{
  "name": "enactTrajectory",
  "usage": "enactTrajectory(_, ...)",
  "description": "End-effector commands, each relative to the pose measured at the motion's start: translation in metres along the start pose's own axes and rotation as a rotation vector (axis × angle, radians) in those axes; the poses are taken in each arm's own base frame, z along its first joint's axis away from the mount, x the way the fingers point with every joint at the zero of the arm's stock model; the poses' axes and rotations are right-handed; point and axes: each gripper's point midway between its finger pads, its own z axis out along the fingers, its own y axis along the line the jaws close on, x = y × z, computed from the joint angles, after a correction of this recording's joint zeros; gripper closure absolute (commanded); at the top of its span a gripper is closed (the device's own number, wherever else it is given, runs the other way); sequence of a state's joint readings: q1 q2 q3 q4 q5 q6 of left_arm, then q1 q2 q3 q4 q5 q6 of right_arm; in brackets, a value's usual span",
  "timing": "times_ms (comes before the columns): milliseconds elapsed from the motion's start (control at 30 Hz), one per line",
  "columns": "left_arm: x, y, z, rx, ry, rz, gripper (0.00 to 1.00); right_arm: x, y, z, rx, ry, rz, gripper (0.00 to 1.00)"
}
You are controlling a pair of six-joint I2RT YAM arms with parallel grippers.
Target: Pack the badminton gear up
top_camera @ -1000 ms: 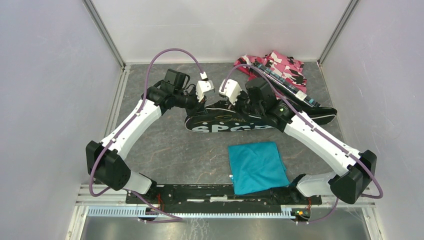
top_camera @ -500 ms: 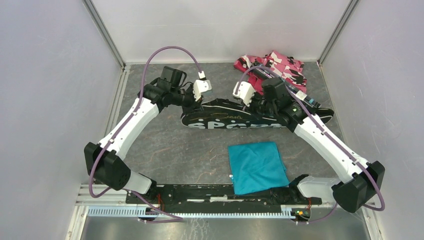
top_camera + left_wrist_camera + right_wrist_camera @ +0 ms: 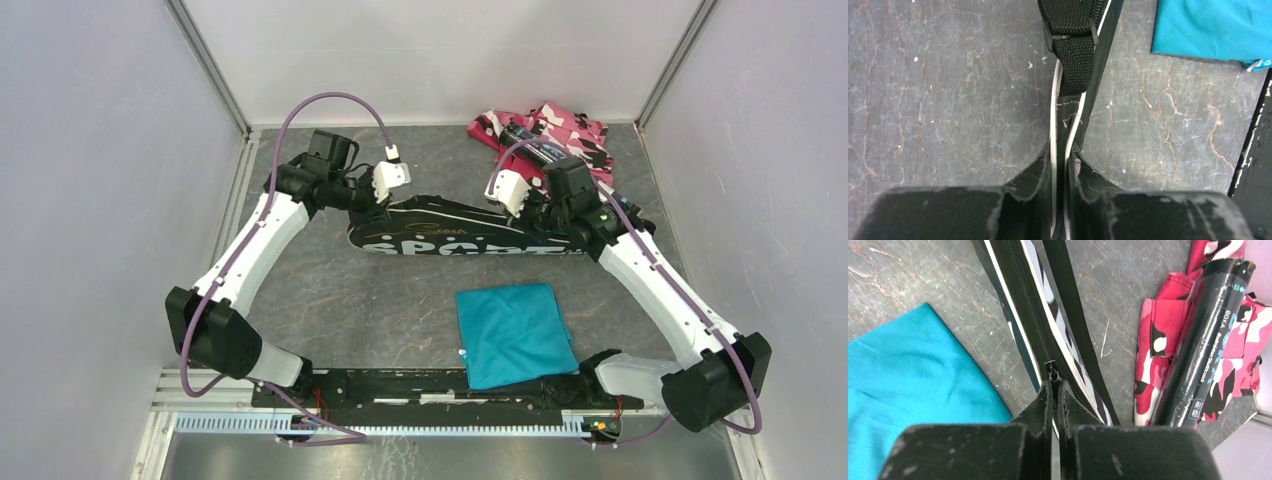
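Observation:
The black racquet-shaped "SPORT" bag (image 3: 450,238) lies across the middle of the table. My left gripper (image 3: 372,206) is at its left end, shut on the bag's white-piped edge (image 3: 1083,75) just below a black webbing strap (image 3: 1070,30). My right gripper (image 3: 530,208) is on the bag's upper right side, shut on the zipper pull (image 3: 1052,371), and the zipper line (image 3: 1023,295) runs away from the fingertips. The long black tube (image 3: 540,148) lies at the back right, partly hidden by the right arm. It shows beside the bag (image 3: 1205,340) in the right wrist view.
Pink-black camouflage fabric (image 3: 572,125) lies under the tube at the back right corner. A teal square cloth (image 3: 513,333) lies flat near the front, right of centre. Grey walls and metal rails close the table in on three sides.
My right gripper has slid right along the bag's top with the zipper pull. My left gripper has drawn the bag's left end leftward, and the whole bag now lies further left.

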State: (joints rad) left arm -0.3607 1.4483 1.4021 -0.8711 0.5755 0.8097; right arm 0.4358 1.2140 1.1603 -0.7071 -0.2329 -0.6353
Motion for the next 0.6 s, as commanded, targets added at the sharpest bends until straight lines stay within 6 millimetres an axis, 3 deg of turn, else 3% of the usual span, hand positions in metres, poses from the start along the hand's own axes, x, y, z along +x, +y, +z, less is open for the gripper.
enactTrajectory(0,0.015,0.025,-0.022,-0.086,0.082,0.082,0.98,0.013,-0.009,-0.009,0.024,0.027,-0.026,1.0)
enactTrajectory(567,0.053,0.044,-0.054,-0.074,0.181,0.21,0.98,0.059,-0.029,-0.008,0.029,0.134,-0.02,1.0)
